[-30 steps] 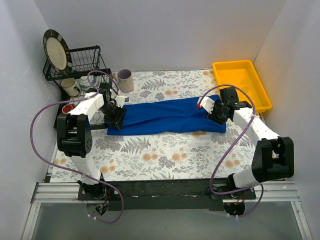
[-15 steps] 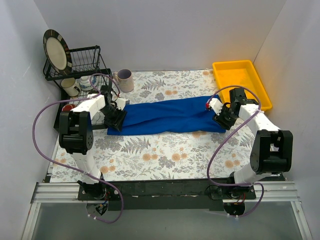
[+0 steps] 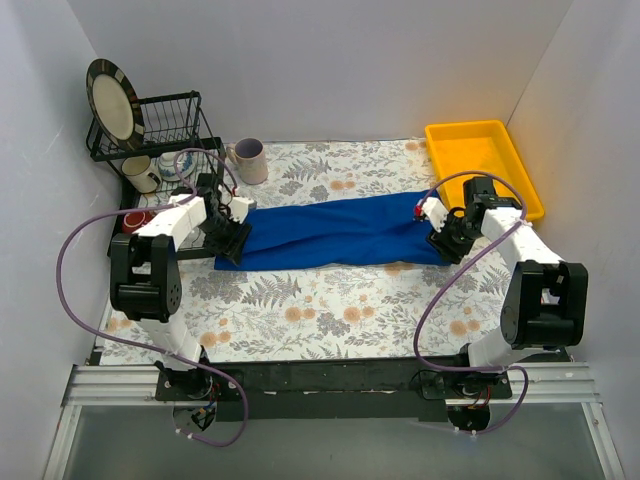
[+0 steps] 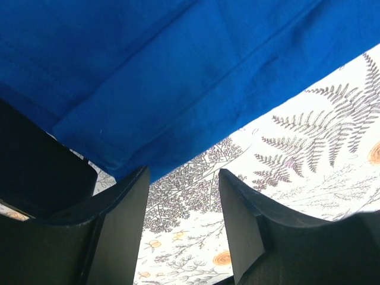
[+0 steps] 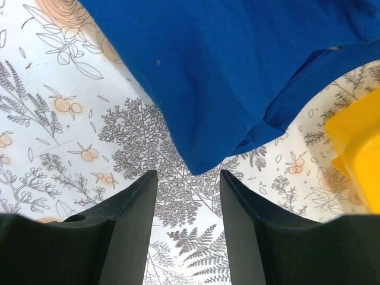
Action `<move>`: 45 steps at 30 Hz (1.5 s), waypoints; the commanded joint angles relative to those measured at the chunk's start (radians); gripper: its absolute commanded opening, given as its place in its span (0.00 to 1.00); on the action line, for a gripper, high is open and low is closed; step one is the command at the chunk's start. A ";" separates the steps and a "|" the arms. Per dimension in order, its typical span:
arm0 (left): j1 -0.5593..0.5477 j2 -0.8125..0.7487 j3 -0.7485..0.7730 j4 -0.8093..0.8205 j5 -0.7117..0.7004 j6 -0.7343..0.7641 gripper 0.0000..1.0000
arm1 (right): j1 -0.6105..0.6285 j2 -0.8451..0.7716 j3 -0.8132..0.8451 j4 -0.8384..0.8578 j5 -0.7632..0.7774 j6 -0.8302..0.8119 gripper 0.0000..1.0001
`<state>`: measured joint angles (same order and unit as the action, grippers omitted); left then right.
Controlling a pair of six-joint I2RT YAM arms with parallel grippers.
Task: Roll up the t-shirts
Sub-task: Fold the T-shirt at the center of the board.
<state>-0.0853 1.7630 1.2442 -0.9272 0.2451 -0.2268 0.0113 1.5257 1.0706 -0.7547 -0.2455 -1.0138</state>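
Nearest, both arms rise from their bases at the near edge of the table (image 3: 330,310), which is covered in a leaf-and-flower print. Across the middle of the table lies the t-shirt (image 3: 335,232), royal blue and folded into one long narrow band running from the left side toward the right; no print shows on its upper face.

The left gripper (image 3: 232,240) sits low at the band's left end. From the left wrist, its fingers stand apart with only the patterned table between them, and the shirt's folded corner (image 4: 127,160) lies just past the tips, not pinched. The right gripper (image 3: 447,240) is at the band's right end. Its fingers are likewise parted over bare table, with a pointed corner of the blue cloth (image 5: 199,160) just beyond them and nothing clamped.

Farther back, a yellow tray (image 3: 485,165) lies in the far right corner, just beyond the right gripper. A pale mug (image 3: 248,160) stands near the far edge, left of centre. In the far left corner a black wire dish rack (image 3: 165,125) holds an upright dark-rimmed plate (image 3: 110,100), with another mug (image 3: 140,173) below it.
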 commanded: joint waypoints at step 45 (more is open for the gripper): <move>-0.094 -0.395 -0.562 0.021 -0.216 0.308 0.06 | -0.166 0.137 0.153 -0.242 -0.357 0.041 0.63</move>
<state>-0.1852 1.3846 0.7216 -0.8764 0.0658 0.0498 -0.1539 1.6047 1.1603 -0.9413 -0.5018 -0.9901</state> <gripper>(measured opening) 0.064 0.635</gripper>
